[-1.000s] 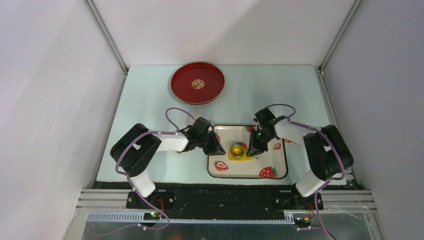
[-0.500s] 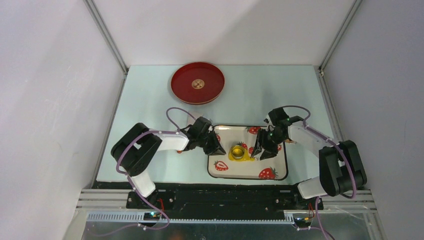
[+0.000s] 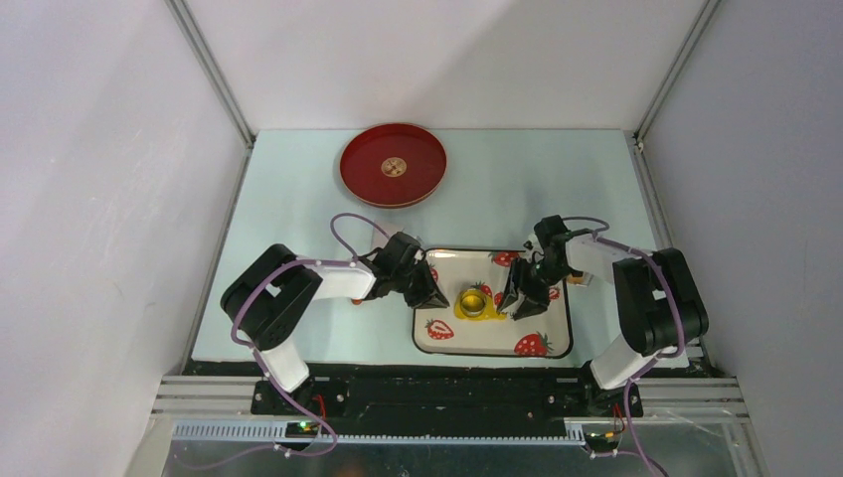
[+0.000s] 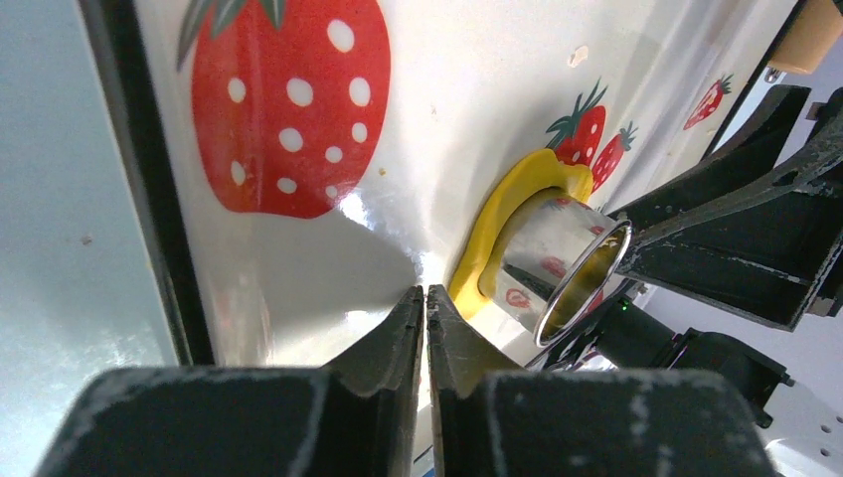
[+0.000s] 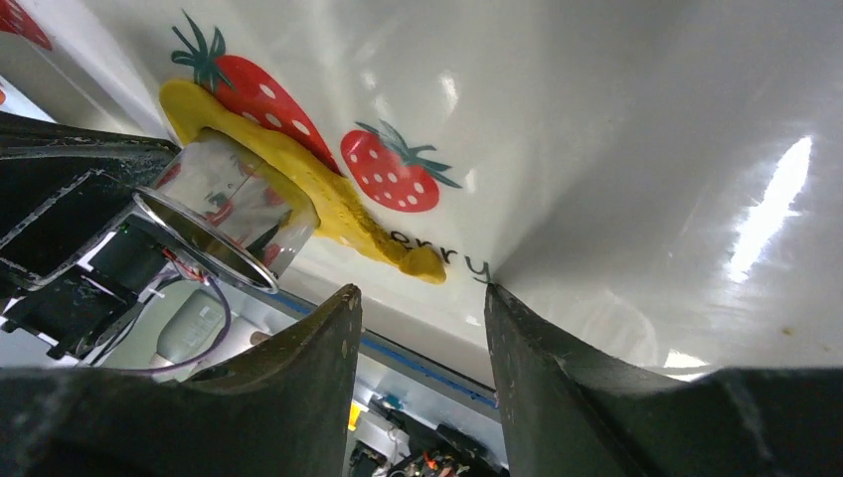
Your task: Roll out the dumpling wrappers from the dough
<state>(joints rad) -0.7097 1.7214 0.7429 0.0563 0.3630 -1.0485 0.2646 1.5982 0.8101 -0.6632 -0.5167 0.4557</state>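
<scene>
The dough (image 3: 479,312) is a flattened, irregular bright-yellow patch on the strawberry tray (image 3: 542,320). A shiny metal ring cutter (image 3: 474,297) stands on the dough. My left gripper (image 3: 438,298) is shut and empty, its tip on the tray just left of the dough (image 4: 494,221) and cutter (image 4: 557,266). My right gripper (image 3: 517,304) is open and empty, low over the tray just right of the dough (image 5: 336,207) and cutter (image 5: 221,217), touching neither. No round dumpling wrappers are in view.
A red round plate (image 3: 420,181) with a small tan piece at its centre sits at the back left. A tan wooden piece (image 4: 807,34) shows past the tray's right edge, under the right arm. Grey walls close in both sides.
My right gripper has drawn back a little to the right, away from the cutter, and the right arm's elbow has shifted. The left arm, dough and cutter have not moved.
</scene>
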